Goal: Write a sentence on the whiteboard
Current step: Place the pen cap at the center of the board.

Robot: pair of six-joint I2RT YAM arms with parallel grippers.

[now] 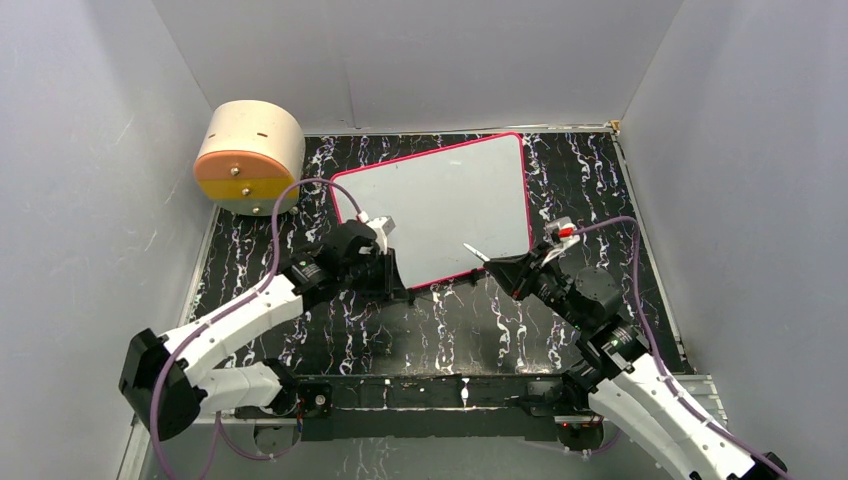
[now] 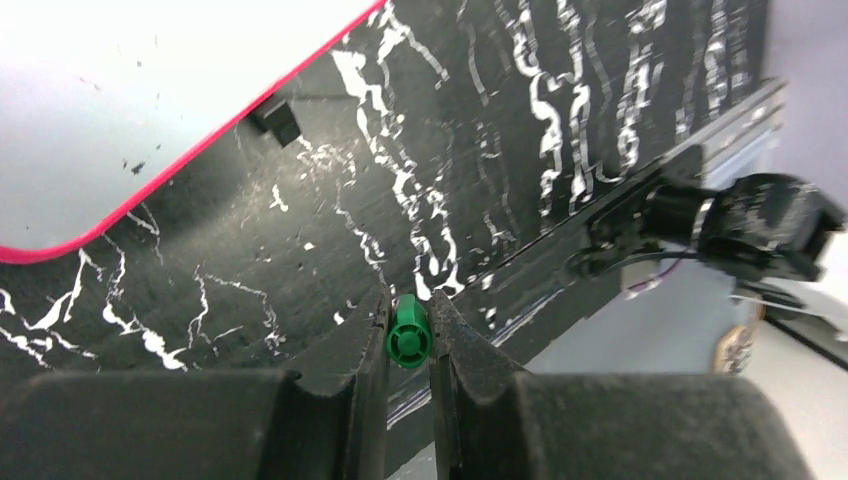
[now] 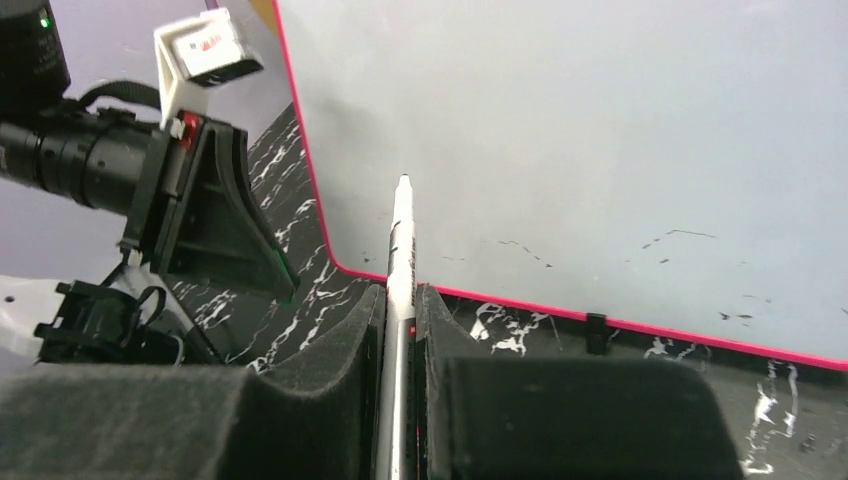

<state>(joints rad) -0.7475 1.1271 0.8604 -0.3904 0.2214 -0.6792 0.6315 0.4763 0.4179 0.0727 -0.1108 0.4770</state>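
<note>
1. One whiteboard [image 1: 440, 200] lies on the black, white-veined marble-patterned surface [image 1: 480, 330]. It is a smooth, pale rectangle with rounded corners and a thin pink-red rim, and its face shows a few small dark specks.
2. In the top view its long axis runs left to right, its right end angled toward the far wall.
3. The right gripper [image 3: 400, 292] is clamped on one slim white pen [image 3: 402, 230]. The pen's long axis points away from the gripper and its tip lies over the board just inside the near rim; whether it touches cannot be told.
4. The left gripper [image 2: 408, 300] pinches one small round green cap [image 2: 408, 338] beside the board's near-left corner.
5. One cream-and-orange drum [image 1: 248, 155] sits at the far left.
</note>
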